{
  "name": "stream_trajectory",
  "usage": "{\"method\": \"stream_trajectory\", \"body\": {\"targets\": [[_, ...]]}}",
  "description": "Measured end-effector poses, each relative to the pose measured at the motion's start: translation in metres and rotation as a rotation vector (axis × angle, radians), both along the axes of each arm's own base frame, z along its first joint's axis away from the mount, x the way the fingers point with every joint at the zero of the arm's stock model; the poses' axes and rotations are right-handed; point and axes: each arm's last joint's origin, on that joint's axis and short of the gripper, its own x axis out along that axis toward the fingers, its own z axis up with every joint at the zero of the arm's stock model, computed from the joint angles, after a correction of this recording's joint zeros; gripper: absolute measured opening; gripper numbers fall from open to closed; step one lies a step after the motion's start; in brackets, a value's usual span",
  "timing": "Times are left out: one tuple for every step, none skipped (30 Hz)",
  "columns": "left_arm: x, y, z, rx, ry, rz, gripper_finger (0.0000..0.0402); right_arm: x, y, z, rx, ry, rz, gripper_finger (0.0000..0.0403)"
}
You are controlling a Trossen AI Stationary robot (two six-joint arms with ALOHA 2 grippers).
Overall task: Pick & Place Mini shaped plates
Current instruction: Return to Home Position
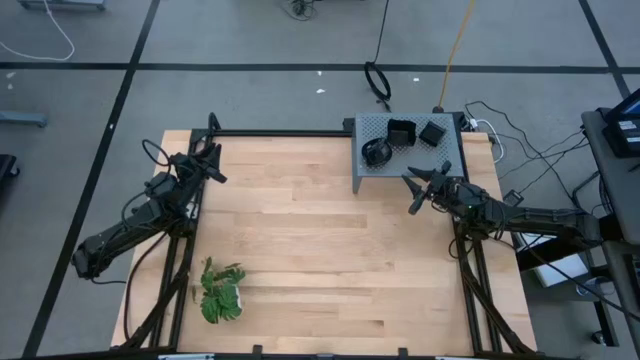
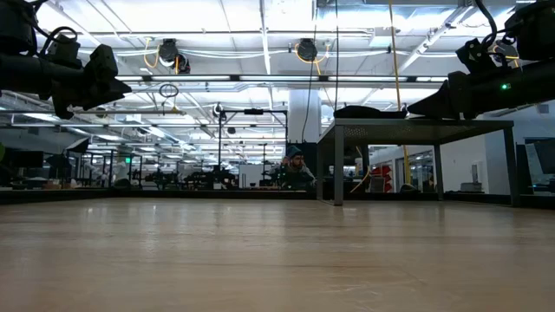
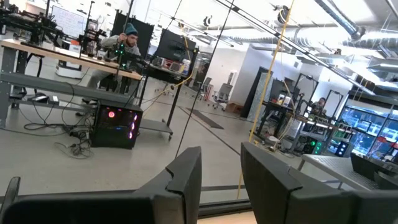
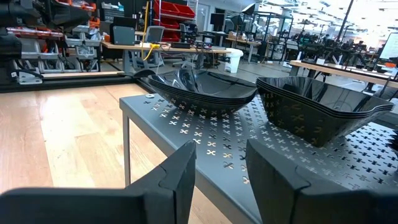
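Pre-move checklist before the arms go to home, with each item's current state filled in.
1. Nothing in the left gripper: ok, fingers apart with nothing between them, at the table's far left corner.
2. Nothing in the right gripper: ok, open, just in front of the shelf.
3. All mini shaped plates are on the shelf: ok, three stacks there, none on the table.
4. Stacks nested evenly: ok for the two in the right wrist view; cannot tell for the third.
5. The plant is apart from both arms: ok.
6. Full plate count: cannot tell.
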Motion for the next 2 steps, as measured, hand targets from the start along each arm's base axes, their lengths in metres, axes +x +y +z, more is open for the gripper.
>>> {"method": "stream_trajectory", "body": {"targets": [[0.0000,0.0000,0.0000,0.000,0.000,0.000,0.0115,0.0000,0.0000,-0.0001,0.000,0.001,0.000,0.0132],[0.0000,0.0000,0.0000,0.000,0.000,0.000,0.0115,0.0000,0.0000,0.0000,0.000,0.000,0.000,0.0132]]}}
